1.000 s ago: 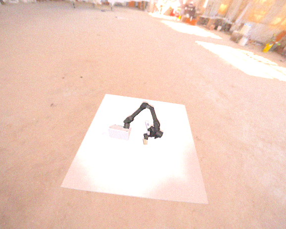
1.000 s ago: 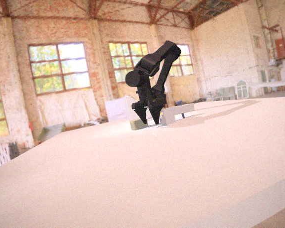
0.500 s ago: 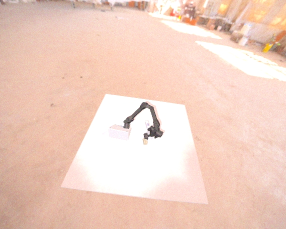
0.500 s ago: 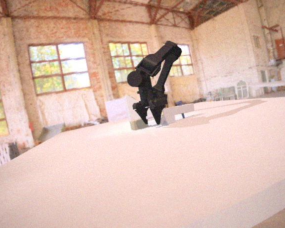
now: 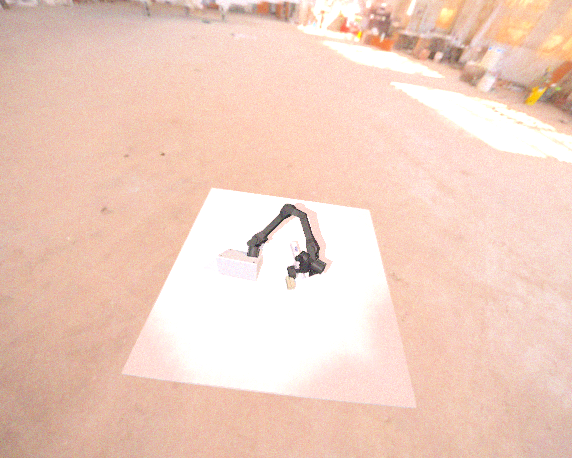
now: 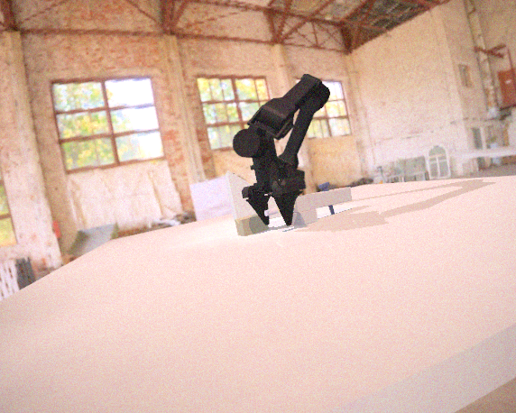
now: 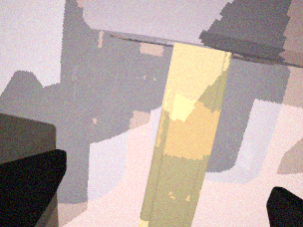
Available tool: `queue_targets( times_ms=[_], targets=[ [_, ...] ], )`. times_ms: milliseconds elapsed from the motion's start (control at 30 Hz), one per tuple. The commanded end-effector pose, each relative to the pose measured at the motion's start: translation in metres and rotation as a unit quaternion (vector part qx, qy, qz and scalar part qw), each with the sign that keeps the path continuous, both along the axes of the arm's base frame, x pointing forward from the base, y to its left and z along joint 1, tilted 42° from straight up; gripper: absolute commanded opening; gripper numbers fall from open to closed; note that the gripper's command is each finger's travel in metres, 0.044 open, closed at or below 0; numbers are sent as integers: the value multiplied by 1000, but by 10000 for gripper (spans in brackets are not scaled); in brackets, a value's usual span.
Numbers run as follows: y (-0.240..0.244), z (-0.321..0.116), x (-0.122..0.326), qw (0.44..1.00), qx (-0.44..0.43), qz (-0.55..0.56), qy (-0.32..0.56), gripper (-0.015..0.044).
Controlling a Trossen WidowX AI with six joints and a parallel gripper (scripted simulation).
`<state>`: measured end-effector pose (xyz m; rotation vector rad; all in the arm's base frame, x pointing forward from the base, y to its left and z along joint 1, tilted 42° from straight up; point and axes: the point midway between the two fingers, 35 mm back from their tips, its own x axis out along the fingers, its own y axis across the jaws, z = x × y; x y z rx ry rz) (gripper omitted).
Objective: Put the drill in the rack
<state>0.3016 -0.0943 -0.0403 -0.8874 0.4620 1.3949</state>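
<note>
A yellow bar, which looks like the drill (image 7: 186,134), comes out from under a pale grey body (image 7: 145,17) (image 6: 326,197) at the top of the wrist view and runs down past the bottom edge. My gripper (image 5: 302,273) (image 6: 279,221) (image 7: 168,180) is open, low over the sheet, with its fingers on either side of the bar and apart from it. A small dark blue part (image 6: 331,209) shows under the grey body in the exterior view; I cannot tell if it is the key. The bar's far end is hidden. I cannot tell which piece is the rack.
A tan block (image 5: 290,283) (image 6: 253,225) (image 7: 25,136) stands close beside one finger, at the left in the wrist view. A large white box (image 5: 238,265) stands near the arm's base. All stand on a white sheet (image 5: 281,350). Arm shadows cover the wrist view.
</note>
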Motion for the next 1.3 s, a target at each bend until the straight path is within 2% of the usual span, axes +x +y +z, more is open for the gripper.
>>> queue_targets(
  times_ms=[0,500,600,1267],
  targets=[
    [0,0,0,1000,0,0,0,414],
    [0,0,0,1000,0,0,0,20],
    [0,0,0,1000,0,0,0,0],
    [-2,3,-2,1000,3,-3,3,0]
  ],
)
